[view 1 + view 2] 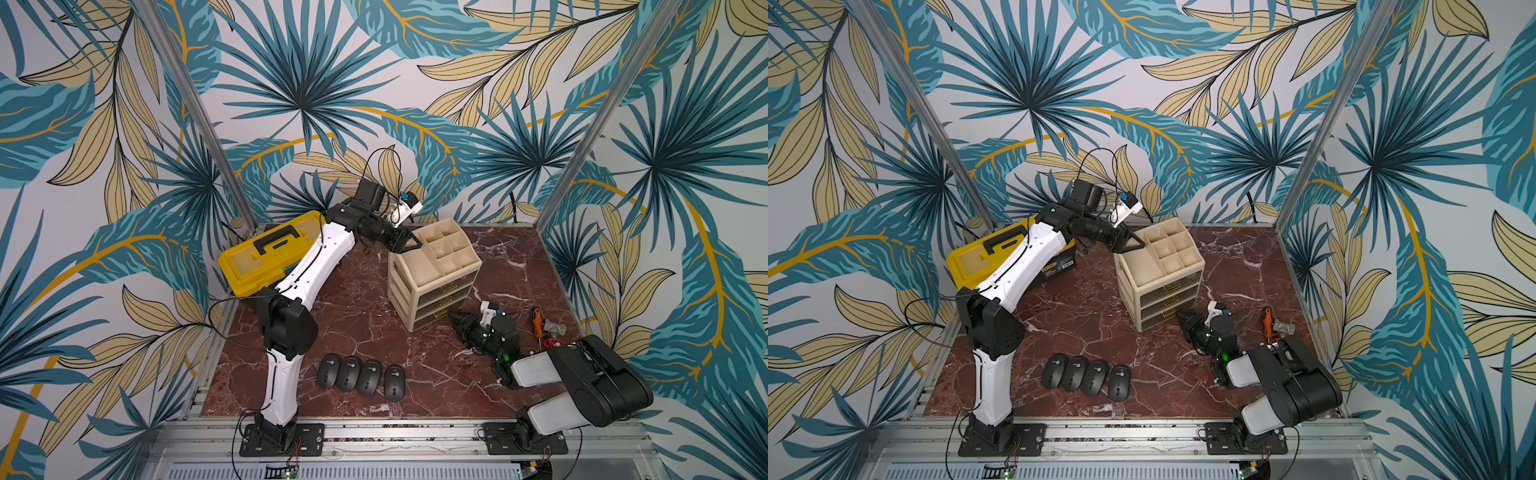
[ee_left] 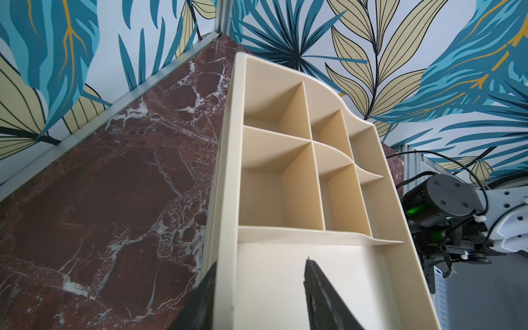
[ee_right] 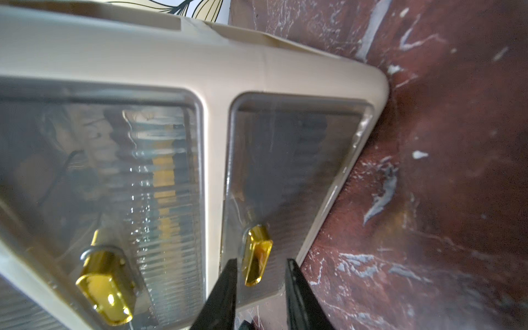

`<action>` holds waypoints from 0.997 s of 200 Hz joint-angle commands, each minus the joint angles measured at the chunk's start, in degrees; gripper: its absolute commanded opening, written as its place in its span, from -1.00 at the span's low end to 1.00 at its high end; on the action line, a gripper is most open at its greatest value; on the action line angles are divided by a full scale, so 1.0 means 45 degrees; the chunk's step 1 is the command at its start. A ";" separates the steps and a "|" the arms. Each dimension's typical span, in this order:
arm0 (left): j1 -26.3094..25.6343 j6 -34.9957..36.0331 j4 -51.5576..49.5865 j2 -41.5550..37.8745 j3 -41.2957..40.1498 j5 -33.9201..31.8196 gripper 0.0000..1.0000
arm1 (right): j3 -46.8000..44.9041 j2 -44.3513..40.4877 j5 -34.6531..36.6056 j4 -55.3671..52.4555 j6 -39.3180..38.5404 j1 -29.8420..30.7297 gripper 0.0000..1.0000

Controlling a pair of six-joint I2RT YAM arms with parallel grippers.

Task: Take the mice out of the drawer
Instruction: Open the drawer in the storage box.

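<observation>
While four black mice (image 1: 370, 376) lie side by side in a row on the red stone table (image 1: 374, 316), near its front edge and just beside the foot of the left arm, both arms reach to the little beige chest of drawers (image 1: 432, 286) farther back. All three of its drawers look shut. The left gripper (image 1: 411, 244) sits at the top edge of the chest. The left wrist view shows its fingers apart, one outside the wall of the top tray (image 2: 225, 171) and one inside it, so it straddles the wall without squeezing it. The right gripper (image 1: 455, 319) lies low near the table and points at the bottom drawer (image 3: 300, 171). Its two black fingers (image 3: 225, 285) stand on either side of that drawer's small yellow handle (image 3: 257, 254) (a thin gap shows on each side, so they are not pinching it). The drawer fronts are cloudy, and I cannot tell what is inside. A yellow toolbox (image 1: 266, 257) stands at the back behind the left arm, and a small orange tool (image 1: 537, 320) lies near the right arm.
</observation>
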 commanded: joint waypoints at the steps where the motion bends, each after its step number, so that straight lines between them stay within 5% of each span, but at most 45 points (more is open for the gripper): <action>1: -0.0071 0.0196 -0.0845 -0.0145 -0.0471 -0.0360 -0.06 | -0.0180 0.0470 -0.0203 0.1157 0.0276 -0.0028 -0.39; 80: -0.0065 0.0246 -0.0856 -0.0153 -0.0454 -0.0382 -0.06 | -0.0052 0.2788 -0.0602 0.4016 0.0858 -0.0008 -0.44; 199: -0.0048 0.0246 -0.0871 -0.0121 -0.0473 -0.0386 -0.06 | 0.0439 0.3109 -0.0825 0.4033 0.0829 0.0071 -0.48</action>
